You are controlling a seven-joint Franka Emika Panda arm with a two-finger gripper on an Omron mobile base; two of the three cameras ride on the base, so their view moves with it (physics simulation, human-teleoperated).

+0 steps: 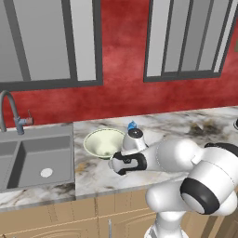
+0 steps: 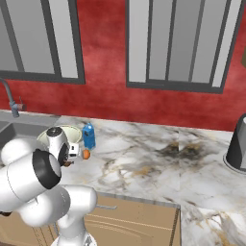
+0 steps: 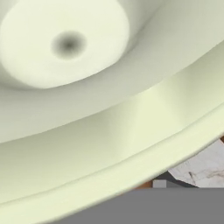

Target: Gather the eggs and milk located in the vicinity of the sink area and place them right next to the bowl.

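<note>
The pale cream-green bowl [image 1: 101,141] stands on the marble counter just right of the sink [image 1: 39,158]. In the hand view the bowl [image 3: 87,109] looms very close. The blue milk carton [image 2: 88,136] stands upright against the bowl's right side, and its top [image 1: 132,125] peeks over my wrist. An orange egg [image 2: 86,154] lies on the counter in front of the carton. My gripper [image 2: 69,161] hangs low at the bowl's near rim, shut on a dark brown egg [image 2: 68,164]. Only a sliver of that egg shows under the hand.
A curved grey faucet [image 1: 9,109] rises behind the sink. A dark grey appliance [image 2: 237,144] stands at the counter's far right. Marble counter [image 2: 153,163] stretches between it and the carton. The counter's front edge [image 1: 107,189] runs just below my hand.
</note>
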